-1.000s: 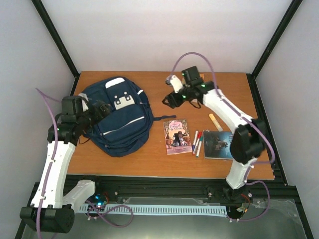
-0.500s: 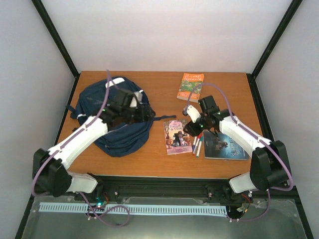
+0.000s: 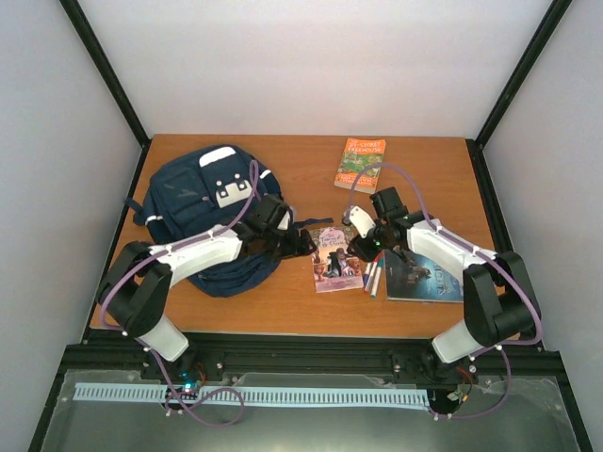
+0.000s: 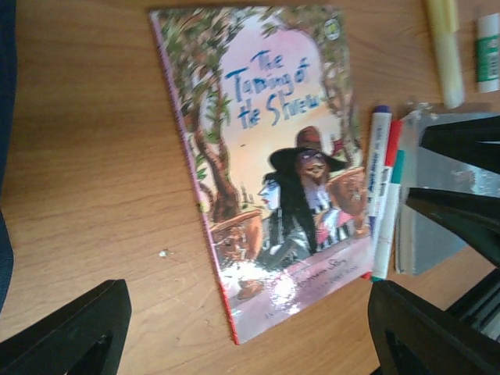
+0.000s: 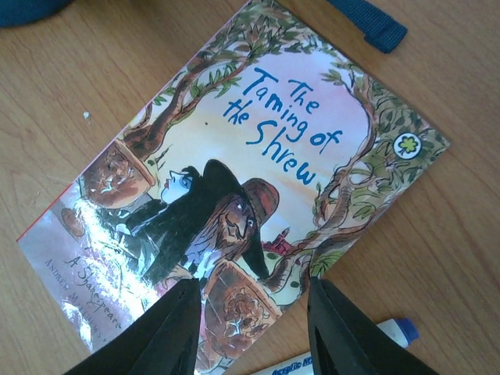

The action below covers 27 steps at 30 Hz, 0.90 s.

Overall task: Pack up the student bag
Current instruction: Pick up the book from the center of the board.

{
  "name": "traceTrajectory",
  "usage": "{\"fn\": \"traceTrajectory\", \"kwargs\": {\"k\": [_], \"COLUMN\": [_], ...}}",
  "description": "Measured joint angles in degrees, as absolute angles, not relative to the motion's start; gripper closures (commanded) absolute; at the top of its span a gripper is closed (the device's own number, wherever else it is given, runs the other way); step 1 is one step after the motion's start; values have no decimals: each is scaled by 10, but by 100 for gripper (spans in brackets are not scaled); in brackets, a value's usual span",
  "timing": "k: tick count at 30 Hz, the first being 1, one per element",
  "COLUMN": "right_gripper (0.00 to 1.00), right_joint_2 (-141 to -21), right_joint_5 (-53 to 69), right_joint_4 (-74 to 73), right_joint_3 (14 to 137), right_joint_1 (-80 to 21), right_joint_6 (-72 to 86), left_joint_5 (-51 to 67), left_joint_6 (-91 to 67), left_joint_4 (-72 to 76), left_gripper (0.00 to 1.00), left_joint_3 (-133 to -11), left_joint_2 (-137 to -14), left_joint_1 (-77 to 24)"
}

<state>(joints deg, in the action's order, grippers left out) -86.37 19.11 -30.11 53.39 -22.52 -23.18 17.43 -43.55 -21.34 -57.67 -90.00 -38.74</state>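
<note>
The student bag (image 3: pixel 203 212), navy with a white patch and label, lies at the table's left; its edge (image 4: pixel 5 94) and a strap (image 5: pixel 367 19) show in the wrist views. A pink book, "The Taming of the Shrew" (image 3: pixel 336 258), lies flat just right of it. My left gripper (image 3: pixel 300 243) is open and empty, low beside the book's left edge; in the left wrist view (image 4: pixel 250 336) its jaws stand wide over the book's near corner (image 4: pixel 266 172). My right gripper (image 3: pixel 358 247) is closing at the book's right edge; its fingers (image 5: pixel 168 332) straddle that edge of the book (image 5: pixel 234 172).
Three markers (image 3: pixel 374 271) lie right of the pink book, also in the left wrist view (image 4: pixel 383 195). A dark book (image 3: pixel 424 275) lies farther right. A green and orange book (image 3: pixel 361 163) lies at the back. A yellow stick (image 4: pixel 445 47) lies near the markers.
My left arm has swung from over the bag to the pink book's left edge. My right arm came forward from the back, uncovering the green and orange book, and settled at the pink book's right edge.
</note>
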Motion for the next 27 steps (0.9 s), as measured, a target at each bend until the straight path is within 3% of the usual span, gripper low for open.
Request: {"fn": "traceTrajectory", "kwargs": {"k": [9,27], "right_gripper": [72,72], "right_joint_2": [-903,-964], "right_joint_5": [197,163], "right_joint_4": [-298,-298], "right_joint_3": [532,532], "right_joint_1": [-225,-228], "right_joint_6": [-234,-242], "left_joint_5": [189,192], "left_joint_6": [-467,-507], "left_joint_4": [-148,-47], "left_gripper": [25,32], "left_joint_3": [-536,-553], "left_joint_2": [-961,-1038], "left_joint_1": [-388,-388]}}
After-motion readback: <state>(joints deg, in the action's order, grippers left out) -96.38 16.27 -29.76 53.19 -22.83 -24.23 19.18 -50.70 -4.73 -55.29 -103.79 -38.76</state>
